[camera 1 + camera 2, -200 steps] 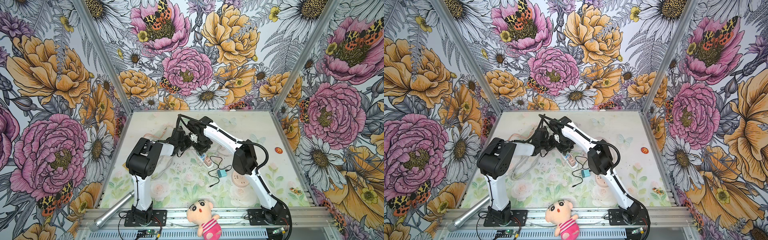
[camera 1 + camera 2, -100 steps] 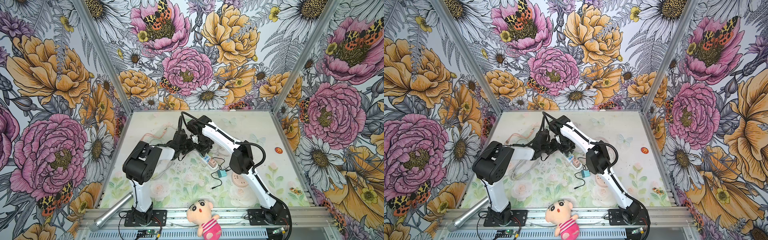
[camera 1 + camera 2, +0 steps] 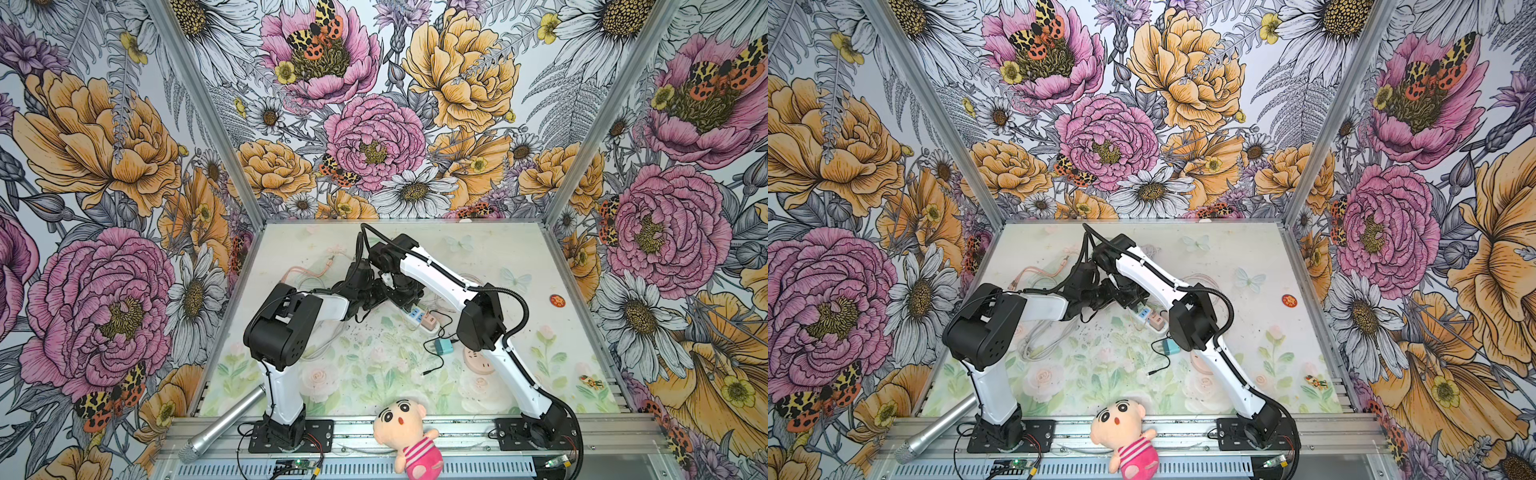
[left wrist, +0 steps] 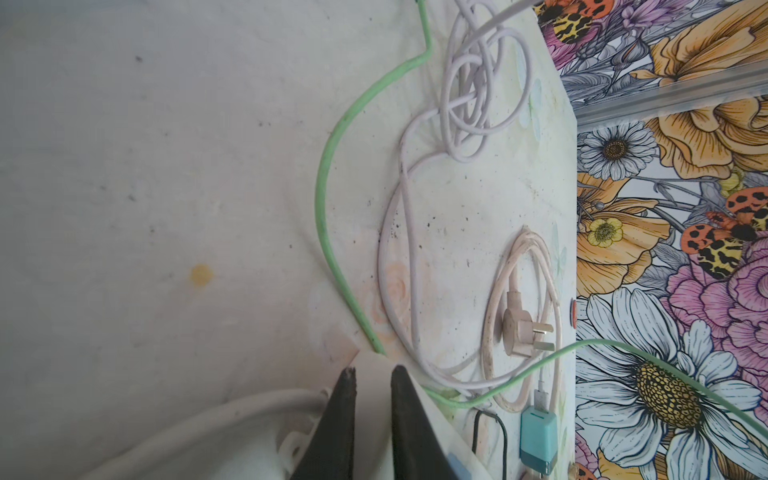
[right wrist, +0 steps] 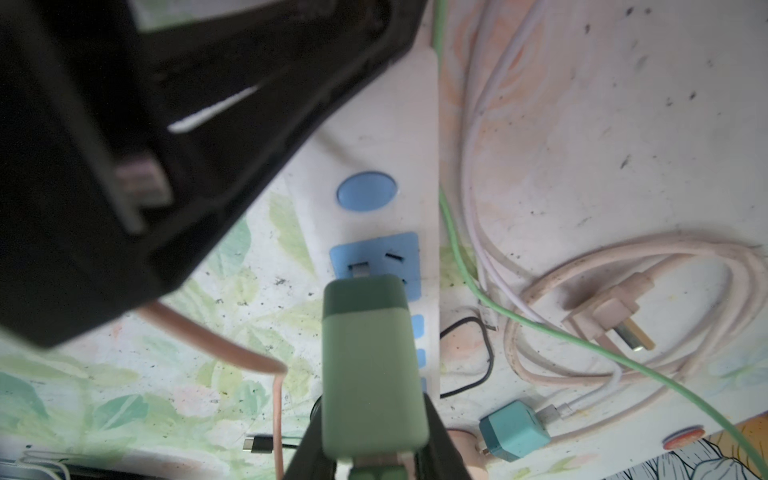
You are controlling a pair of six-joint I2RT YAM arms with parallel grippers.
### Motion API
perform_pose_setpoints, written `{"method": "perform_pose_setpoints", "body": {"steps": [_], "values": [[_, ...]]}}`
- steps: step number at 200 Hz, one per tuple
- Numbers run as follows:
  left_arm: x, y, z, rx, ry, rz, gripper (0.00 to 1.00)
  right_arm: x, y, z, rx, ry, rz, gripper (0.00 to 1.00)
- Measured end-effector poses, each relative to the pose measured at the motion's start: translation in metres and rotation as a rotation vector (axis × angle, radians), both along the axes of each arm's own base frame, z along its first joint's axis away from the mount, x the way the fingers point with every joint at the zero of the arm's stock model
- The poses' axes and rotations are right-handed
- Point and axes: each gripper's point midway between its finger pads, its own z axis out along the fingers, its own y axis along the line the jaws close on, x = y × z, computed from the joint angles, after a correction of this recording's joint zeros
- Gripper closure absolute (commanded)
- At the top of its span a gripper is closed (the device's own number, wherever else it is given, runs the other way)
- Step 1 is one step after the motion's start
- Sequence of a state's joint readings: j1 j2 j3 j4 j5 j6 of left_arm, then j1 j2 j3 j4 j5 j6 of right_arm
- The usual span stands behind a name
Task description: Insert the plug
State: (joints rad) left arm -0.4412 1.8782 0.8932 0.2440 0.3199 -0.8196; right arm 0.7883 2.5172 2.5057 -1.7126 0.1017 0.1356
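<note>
The whole table (image 3: 561,257) is overlooked from above in both top views; the power strip (image 5: 374,145) is shared, close-up, by both wrist views.

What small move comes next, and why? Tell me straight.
Probably ease the right hand forward, pushing the green plug into the blue socket. Its tip sits at the socket's edge, roughly lined up, while the left hand clamps the power strip. The prongs are hidden.
</note>
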Motion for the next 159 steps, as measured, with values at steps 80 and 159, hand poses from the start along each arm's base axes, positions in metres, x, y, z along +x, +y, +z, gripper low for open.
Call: {"method": "perform_pose_setpoints", "body": {"steps": [80, 159], "values": [[-0.008, 0.001, -0.001, 0.020, 0.004, -0.011, 0.81, -0.005, -0.011, -0.005, -0.074, -0.007, 0.063, 1.00], [-0.011, 0.003, 0.000, 0.034, 0.013, -0.010, 0.80, -0.001, -0.010, -0.003, -0.077, -0.014, 0.097, 0.74]]}}
